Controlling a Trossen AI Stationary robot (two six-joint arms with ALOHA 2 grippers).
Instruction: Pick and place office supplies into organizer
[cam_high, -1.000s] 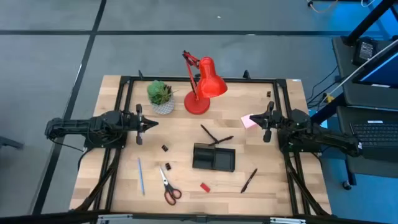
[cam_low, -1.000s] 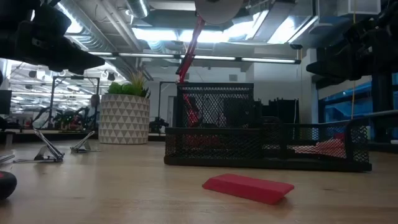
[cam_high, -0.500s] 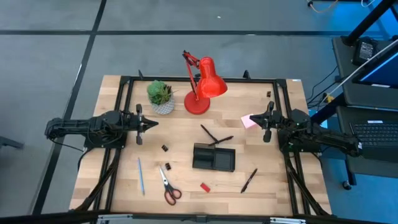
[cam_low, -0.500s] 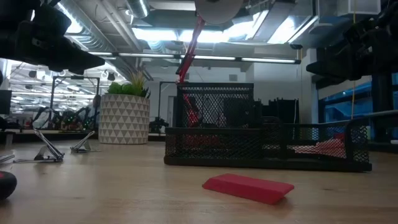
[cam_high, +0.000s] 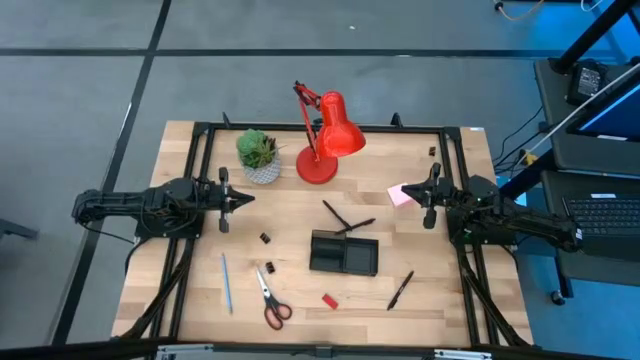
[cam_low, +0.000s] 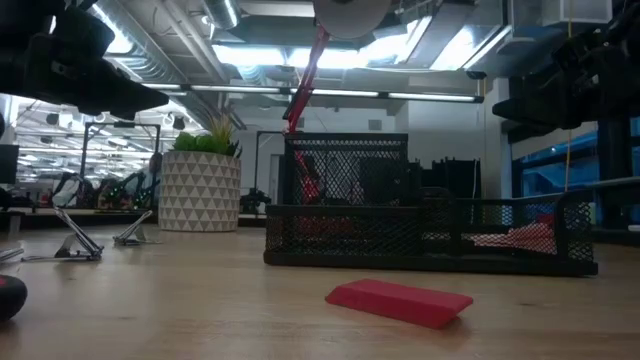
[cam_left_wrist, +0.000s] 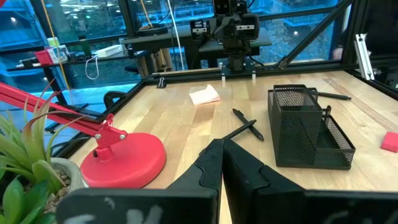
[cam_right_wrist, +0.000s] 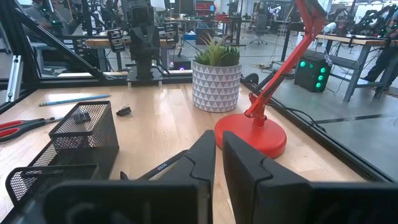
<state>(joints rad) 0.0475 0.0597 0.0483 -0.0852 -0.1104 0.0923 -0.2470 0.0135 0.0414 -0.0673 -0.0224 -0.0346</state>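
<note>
Hanging level above the wooden desk (cam_high: 300, 225) in the high view, the left hand (cam_high: 236, 200) sat at mid-left and the right hand (cam_high: 422, 196) at mid-right, both pointing inward with fingers pressed together and holding nothing. The black organizer (cam_high: 344, 253) stood just below the centre of the frame, two black pens (cam_high: 346, 219) crossed just above it and a third black pen (cam_high: 401, 290) to its lower right. The tiny red block (cam_high: 329, 299) lay below the organizer, the red-handled scissors (cam_high: 270, 299) and thin blue pen (cam_high: 226, 282) at lower left, small black clips (cam_high: 265, 238) left of the tray, and the pink sticky-note pad (cam_high: 401, 194) beside the right hand. The red desk lamp (cam_high: 326, 140) and potted plant (cam_high: 259, 153) occupied the upper middle.

In the low view, the red block (cam_low: 399, 302) lay in front of the mesh organizer (cam_low: 430, 236), apart from it.

The left wrist view showed the closed fingers (cam_left_wrist: 214, 168) at bottom centre, the organizer (cam_left_wrist: 309, 127) at right.

The right wrist view showed closed fingers (cam_right_wrist: 208, 158) at bottom centre, the organizer (cam_right_wrist: 65, 143) at left and the scissors (cam_right_wrist: 22, 126) at the left edge.
</note>
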